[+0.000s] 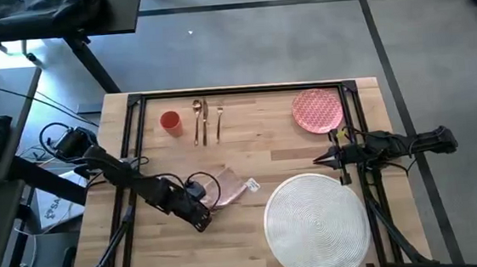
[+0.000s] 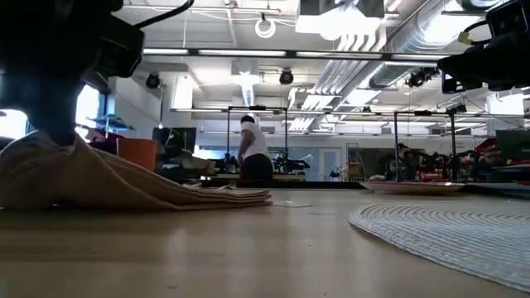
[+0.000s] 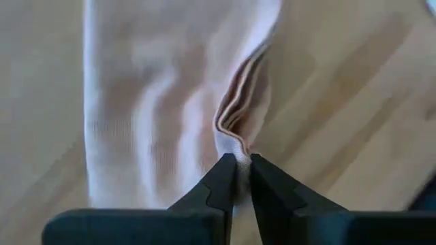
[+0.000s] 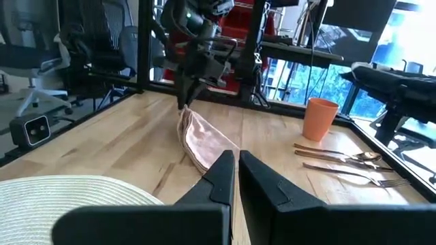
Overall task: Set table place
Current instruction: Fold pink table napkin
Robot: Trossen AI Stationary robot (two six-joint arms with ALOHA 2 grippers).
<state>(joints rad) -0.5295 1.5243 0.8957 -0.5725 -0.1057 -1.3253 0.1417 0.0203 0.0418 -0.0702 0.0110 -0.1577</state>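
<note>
Left wrist view: a raised fold of the beige-pink cloth napkin (image 3: 177, 102) was pinched between the left gripper (image 3: 242, 167) fingertips, on the light-wood butcher-block table (image 1: 256, 141), beside the round white woven placemat (image 1: 316, 225). The right gripper (image 4: 236, 163) was held closed, empty, above the placemat's edge.

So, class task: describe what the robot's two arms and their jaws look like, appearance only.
Both arms are dark, almost black, jointed links trailing loose black cables. The left gripper and the right gripper each end in two matte black, wedge-shaped fingers tapering to narrow tips. No markings show on them.
</note>
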